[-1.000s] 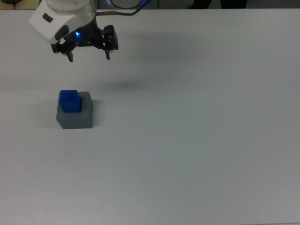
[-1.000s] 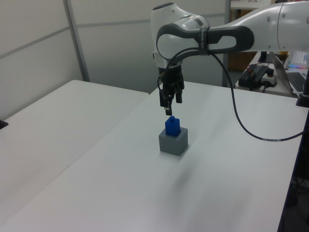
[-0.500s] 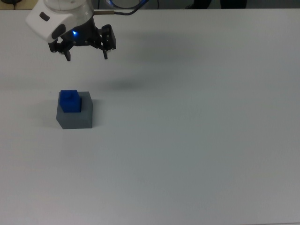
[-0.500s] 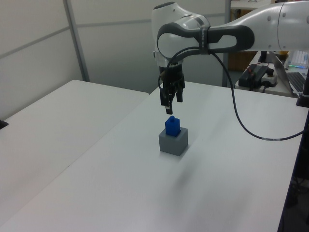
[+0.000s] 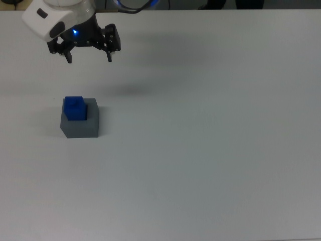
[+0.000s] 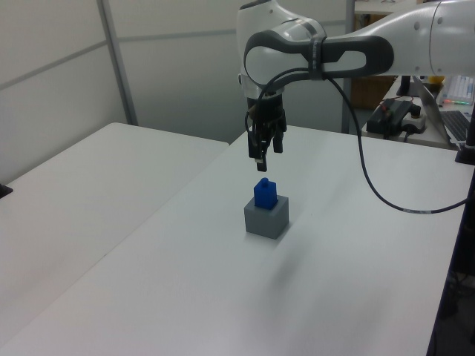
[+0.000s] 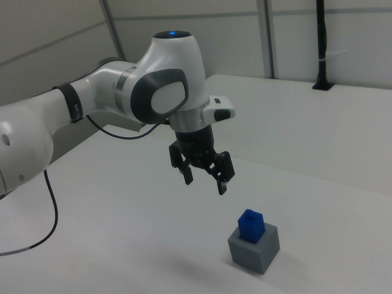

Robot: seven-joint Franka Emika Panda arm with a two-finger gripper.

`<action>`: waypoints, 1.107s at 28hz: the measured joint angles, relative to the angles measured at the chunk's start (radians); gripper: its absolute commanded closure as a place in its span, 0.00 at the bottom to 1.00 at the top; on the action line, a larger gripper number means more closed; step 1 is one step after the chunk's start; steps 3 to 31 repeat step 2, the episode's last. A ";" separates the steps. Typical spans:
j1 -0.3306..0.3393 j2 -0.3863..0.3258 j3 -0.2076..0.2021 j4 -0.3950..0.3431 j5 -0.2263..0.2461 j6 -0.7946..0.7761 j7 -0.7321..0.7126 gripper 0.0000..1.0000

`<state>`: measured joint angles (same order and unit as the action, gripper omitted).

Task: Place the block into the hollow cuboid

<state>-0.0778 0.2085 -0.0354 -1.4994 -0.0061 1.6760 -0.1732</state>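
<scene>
The blue block (image 5: 74,108) (image 6: 265,193) (image 7: 251,225) stands upright in the recess of the grey hollow cuboid (image 5: 80,124) (image 6: 266,217) (image 7: 254,247), its upper part sticking out above the rim. My gripper (image 5: 89,56) (image 6: 260,151) (image 7: 206,181) hangs open and empty in the air above the block. In the top view it lies toward the top edge from the cuboid. Nothing is between its fingers.
The white table (image 5: 210,140) carries only the cuboid with the block. In the left view a second white table (image 6: 89,178) adjoins at the left view's left, and a black cable (image 6: 371,185) droops from the arm. A dark post (image 7: 321,49) stands at the far edge in the right view.
My gripper has risen further above the block and drifted slightly toward the top view's upper left, staying open. The block and the cuboid have not moved.
</scene>
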 measured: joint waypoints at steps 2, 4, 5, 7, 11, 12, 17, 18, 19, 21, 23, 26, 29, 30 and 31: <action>0.000 0.000 0.000 0.000 0.000 0.000 0.000 0.00; 0.000 0.000 0.000 0.000 0.000 0.000 0.000 0.00; 0.000 0.000 0.000 0.000 0.000 0.000 0.000 0.00; 0.000 0.000 0.000 0.000 0.000 0.000 0.000 0.00; 0.000 0.000 0.000 0.000 0.000 0.000 0.000 0.00; 0.000 0.000 0.000 0.000 0.000 0.000 0.000 0.00; 0.000 0.000 0.000 0.000 0.000 0.000 0.000 0.00; 0.000 0.000 0.000 0.000 0.000 0.000 0.000 0.00; 0.000 0.000 0.000 0.000 0.000 0.000 0.000 0.00; 0.000 0.000 0.000 0.000 0.000 0.000 0.000 0.00; 0.000 0.000 0.000 0.000 0.000 0.000 0.000 0.00; 0.000 0.000 0.000 0.000 0.000 0.000 0.000 0.00; 0.000 0.000 0.000 0.000 0.000 0.000 0.000 0.00; 0.000 0.000 0.000 0.000 0.000 0.000 0.000 0.00; 0.000 0.000 0.000 0.000 0.000 0.000 0.000 0.00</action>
